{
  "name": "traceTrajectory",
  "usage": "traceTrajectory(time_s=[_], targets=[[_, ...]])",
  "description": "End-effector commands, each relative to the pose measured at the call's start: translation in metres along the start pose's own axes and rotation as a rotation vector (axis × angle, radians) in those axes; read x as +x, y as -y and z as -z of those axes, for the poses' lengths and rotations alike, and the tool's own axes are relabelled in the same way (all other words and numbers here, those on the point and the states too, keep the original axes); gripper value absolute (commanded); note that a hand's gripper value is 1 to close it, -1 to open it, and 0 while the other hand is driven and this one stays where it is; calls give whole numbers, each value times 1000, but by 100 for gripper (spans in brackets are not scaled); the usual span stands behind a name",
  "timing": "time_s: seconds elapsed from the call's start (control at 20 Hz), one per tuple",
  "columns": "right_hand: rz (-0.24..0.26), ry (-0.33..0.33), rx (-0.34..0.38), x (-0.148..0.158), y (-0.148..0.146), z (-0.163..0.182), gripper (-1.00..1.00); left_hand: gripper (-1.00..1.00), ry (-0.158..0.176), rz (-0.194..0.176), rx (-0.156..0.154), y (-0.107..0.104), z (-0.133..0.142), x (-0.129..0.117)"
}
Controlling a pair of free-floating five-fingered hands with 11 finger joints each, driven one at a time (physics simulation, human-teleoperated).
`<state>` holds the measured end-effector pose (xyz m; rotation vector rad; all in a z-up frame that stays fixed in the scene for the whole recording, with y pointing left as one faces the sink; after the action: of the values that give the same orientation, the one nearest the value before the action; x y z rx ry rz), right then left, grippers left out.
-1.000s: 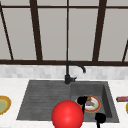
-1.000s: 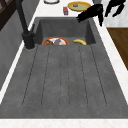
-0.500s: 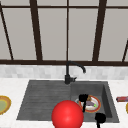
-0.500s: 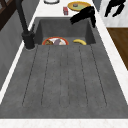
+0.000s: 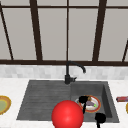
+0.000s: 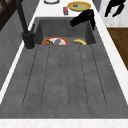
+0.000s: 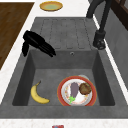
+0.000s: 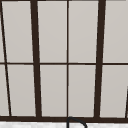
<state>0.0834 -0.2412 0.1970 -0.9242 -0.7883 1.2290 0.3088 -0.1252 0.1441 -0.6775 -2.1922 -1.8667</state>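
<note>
While the left hand (image 5: pixel 83 100) hovers with straight, relaxed fingers over the sink basin (image 7: pixel 45 71), a banana (image 7: pixel 37 94) lies on the basin floor beside a loaded red-rimmed plate (image 7: pixel 76 91); the right hand (image 5: pixel 100 117) hangs nearby, its fingers unreadable.

sink basin (image 6: pixel 62 27): plate (image 6: pixel 55 41), banana (image 6: pixel 79 41) | hand (image 6: pixel 83 17) above

The front view faces the sink (image 5: pixel 37 100) and window (image 5: pixel 67 30); both side views look down along the basin from opposite ends; the upper view faces the window closely.
</note>
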Motion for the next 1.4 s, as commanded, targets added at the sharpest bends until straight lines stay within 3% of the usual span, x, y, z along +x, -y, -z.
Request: traceTrajectory(time_s=[0.0, 0.25, 0.55, 0.65, 1.15, 1.2, 1.25, 1.3, 1.35], targets=[[0, 0, 0, 0, 0, 0, 0, -100, 78, -26, -77, 5, 4, -3], [0, 0, 0, 0, 0, 0, 0, -100, 76, -24, -70, 11, 10, -11], [0, 0, 0, 0, 0, 0, 0, -100, 7, -31, -45, 7, 23, -41], [0, 0, 0, 0, 0, 0, 0, -100, -1, -39, -47, 7, 27, -52], [0, 0, 0, 0, 0, 0, 0, -100, 55, -67, -99, 39, 34, -74], [0, 0, 0, 0, 0, 0, 0, -100, 52, -85, -89, 41, 35, -75], [0, 0, 0, 0, 0, 0, 0, -100, 36, -106, -74, 43, 35, -76], [0, 0, 0, 0, 0, 0, 0, -100, -1, -113, -57, 37, 35, -86], [0, 0, 0, 0, 0, 0, 0, -100, -6, -120, -49, 36, 35, -90]])
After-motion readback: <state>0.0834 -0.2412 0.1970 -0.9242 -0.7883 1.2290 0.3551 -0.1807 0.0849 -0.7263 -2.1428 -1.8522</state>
